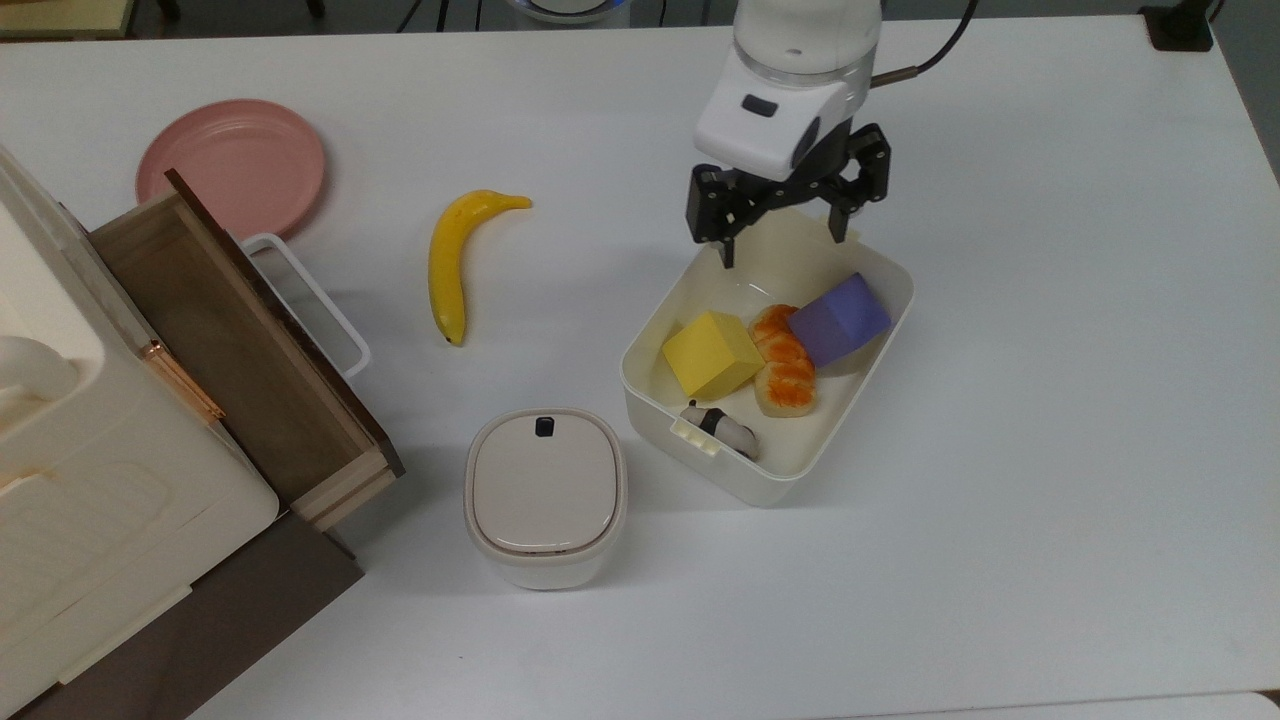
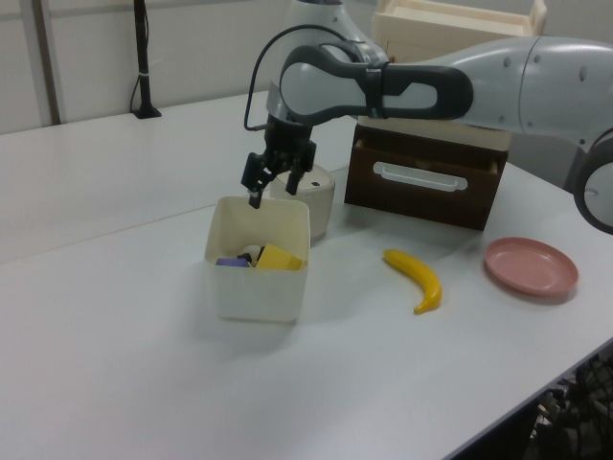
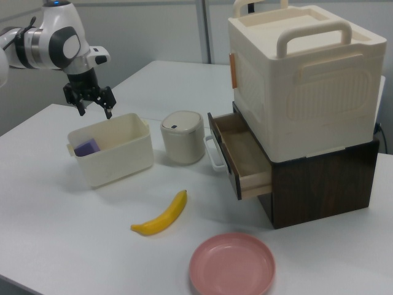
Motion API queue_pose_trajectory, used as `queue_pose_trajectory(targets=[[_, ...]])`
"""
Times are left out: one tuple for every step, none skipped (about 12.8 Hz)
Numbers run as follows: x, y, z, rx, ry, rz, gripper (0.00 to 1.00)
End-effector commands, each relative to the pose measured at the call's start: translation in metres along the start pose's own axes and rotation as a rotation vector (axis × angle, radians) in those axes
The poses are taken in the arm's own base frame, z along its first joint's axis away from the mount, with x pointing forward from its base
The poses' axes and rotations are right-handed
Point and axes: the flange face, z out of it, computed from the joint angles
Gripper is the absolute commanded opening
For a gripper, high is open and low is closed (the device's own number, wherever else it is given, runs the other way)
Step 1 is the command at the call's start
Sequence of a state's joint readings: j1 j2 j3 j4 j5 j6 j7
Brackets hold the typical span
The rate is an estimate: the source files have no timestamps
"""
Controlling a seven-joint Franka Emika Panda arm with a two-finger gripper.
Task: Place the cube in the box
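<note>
The purple-blue cube [image 1: 838, 319] is seen lying tilted inside the cream-white box [image 1: 868, 372], beside the orange sushi piece [image 1: 785, 361]. The gripper [image 1: 781, 228] is held open and empty above the box, so the cube appears released.

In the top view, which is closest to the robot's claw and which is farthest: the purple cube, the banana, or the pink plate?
Measured from the gripper, open above the box:
1. The cube, nearest, inside the box just below the gripper in the top view.
2. The banana, on the table toward the top view's left.
3. The pink plate, farthest, at the top view's far left.
</note>
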State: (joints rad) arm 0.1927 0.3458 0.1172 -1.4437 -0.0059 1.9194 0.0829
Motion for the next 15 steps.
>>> queue_pose_trajectory(targets=[[-0.020, 0.047, -0.027, -0.043, -0.072, 0.106, 1.00], [-0.023, 0.063, -0.034, -0.047, -0.082, 0.131, 1.00], [-0.030, 0.085, -0.042, -0.054, -0.099, 0.167, 1.00], [-0.034, 0.097, -0.046, -0.058, -0.109, 0.184, 1.00], [-0.038, 0.111, -0.052, -0.065, -0.113, 0.205, 1.00], [-0.040, 0.125, -0.056, -0.066, -0.110, 0.223, 1.00], [-0.043, 0.141, -0.060, -0.068, -0.105, 0.246, 1.00], [-0.043, 0.142, -0.062, -0.069, -0.100, 0.249, 1.00], [-0.043, 0.145, -0.064, -0.073, -0.098, 0.254, 1.00], [-0.044, 0.148, -0.065, -0.077, -0.095, 0.263, 1.00], [-0.045, 0.151, -0.067, -0.077, -0.093, 0.272, 1.00], [-0.045, 0.154, -0.067, -0.078, -0.093, 0.278, 1.00], [-0.046, 0.155, -0.072, -0.079, -0.086, 0.280, 1.00], [-0.047, 0.156, -0.072, -0.079, -0.085, 0.281, 1.00], [-0.046, 0.156, -0.072, -0.079, -0.084, 0.281, 1.00]])
